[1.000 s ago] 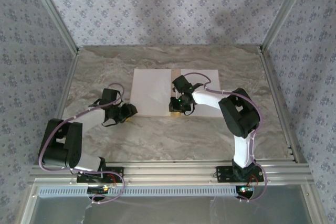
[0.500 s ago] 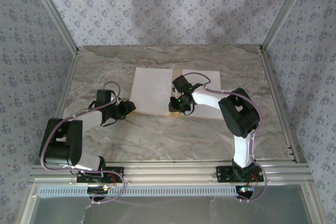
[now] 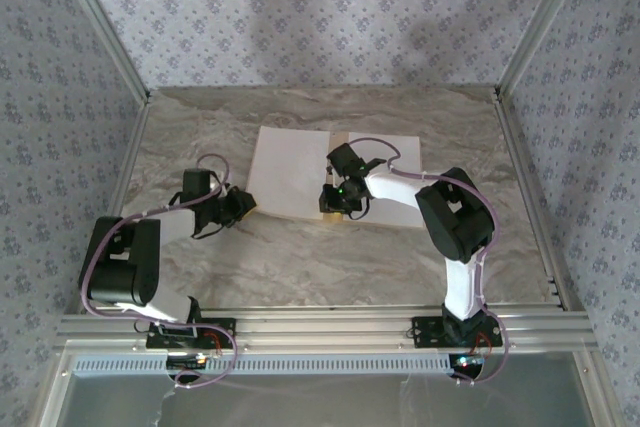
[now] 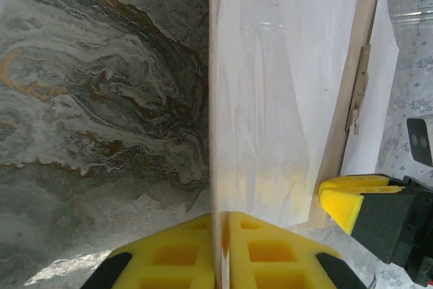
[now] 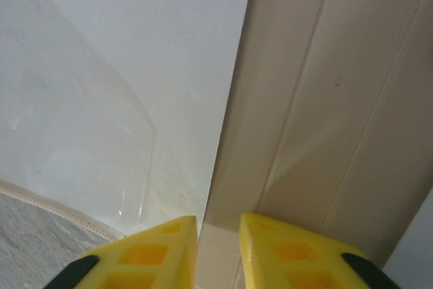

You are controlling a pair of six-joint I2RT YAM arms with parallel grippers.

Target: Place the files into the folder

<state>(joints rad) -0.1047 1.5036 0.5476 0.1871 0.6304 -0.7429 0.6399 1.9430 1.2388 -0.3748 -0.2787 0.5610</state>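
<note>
The folder (image 3: pixel 338 140) lies open on the marble table, its tan spine running away from me. One of the files (image 3: pixel 290 172) rests on its left cover, another white sheet (image 3: pixel 395 162) on the right one. My left gripper (image 3: pixel 245 204) sits at the left cover's near-left corner. In the left wrist view it (image 4: pixel 223 235) is shut on that cover's thin edge, with the sheet (image 4: pixel 284 86) and the metal clip (image 4: pixel 358 89) beyond. My right gripper (image 3: pixel 335 209) hovers at the spine's near end; its fingers (image 5: pixel 218 235) stand slightly apart over the tan spine (image 5: pixel 325 99), holding nothing.
Bare marble tabletop (image 3: pixel 300 257) stretches between the folder and the arm bases. Patterned walls with aluminium posts (image 3: pixel 520 47) close off the left, right and back. The right gripper's yellow finger (image 4: pixel 352 197) shows in the left wrist view, close beside the spine.
My left gripper has closed on the cover's edge and moved slightly away from me. The left cover has shifted and now lies a little askew. The right gripper's fingers have parted a little.
</note>
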